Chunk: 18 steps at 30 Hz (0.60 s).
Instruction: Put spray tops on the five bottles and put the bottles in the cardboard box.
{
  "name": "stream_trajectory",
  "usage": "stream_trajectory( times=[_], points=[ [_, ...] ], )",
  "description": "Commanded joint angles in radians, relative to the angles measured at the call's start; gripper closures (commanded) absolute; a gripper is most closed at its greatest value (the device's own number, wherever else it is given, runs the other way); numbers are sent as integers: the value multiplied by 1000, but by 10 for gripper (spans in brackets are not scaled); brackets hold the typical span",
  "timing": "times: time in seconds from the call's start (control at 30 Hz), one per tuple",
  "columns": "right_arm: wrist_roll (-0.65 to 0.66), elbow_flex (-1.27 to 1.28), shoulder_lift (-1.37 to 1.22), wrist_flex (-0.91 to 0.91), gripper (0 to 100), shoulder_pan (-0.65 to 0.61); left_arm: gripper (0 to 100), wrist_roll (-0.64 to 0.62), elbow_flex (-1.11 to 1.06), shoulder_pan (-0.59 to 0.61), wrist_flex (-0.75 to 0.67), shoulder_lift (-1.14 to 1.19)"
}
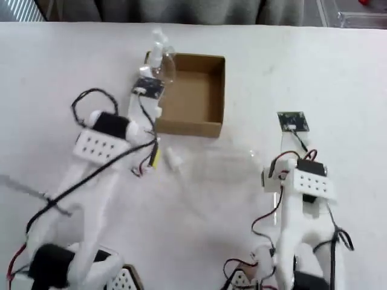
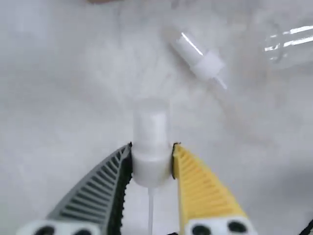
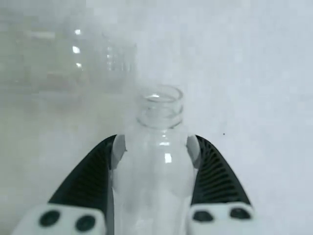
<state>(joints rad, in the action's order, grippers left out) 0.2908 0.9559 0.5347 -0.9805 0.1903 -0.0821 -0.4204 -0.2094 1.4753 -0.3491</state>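
My left gripper (image 2: 151,152) is shut on a white spray top (image 2: 151,147) just above the white table, its thin tube hanging down between the fingers. In the high view this gripper (image 1: 155,154) sits in front of the cardboard box (image 1: 213,66). A second spray top (image 2: 198,55) lies loose on the table beyond it, also visible in the high view (image 1: 174,159). My right gripper (image 3: 156,147) is shut on a clear bottle (image 3: 157,161) with an open neck and no top. A topped bottle (image 1: 160,57) stands at the box's far left corner.
Several clear bottles lie on the table between the two arms (image 1: 227,160), faint against the white surface; one shows in the left wrist view (image 2: 291,44) and others in the right wrist view (image 3: 73,58). The right arm (image 1: 299,187) stands right of them.
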Motion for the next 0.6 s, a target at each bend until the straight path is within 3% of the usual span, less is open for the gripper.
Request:
stream_trajectory(
  times=[0.0,0.23,0.43,0.57],
  points=[
    [5,-9,191,-22,984,5,979,6,-35,1,-48,-206],
    [9,32,493,148,984,-90,977,6,-64,1,-55,-390],
    [3,129,644,429,984,-173,977,6,-75,1,-189,-481],
    [-129,173,694,593,984,-249,977,6,-72,1,-302,-550]
  ],
)
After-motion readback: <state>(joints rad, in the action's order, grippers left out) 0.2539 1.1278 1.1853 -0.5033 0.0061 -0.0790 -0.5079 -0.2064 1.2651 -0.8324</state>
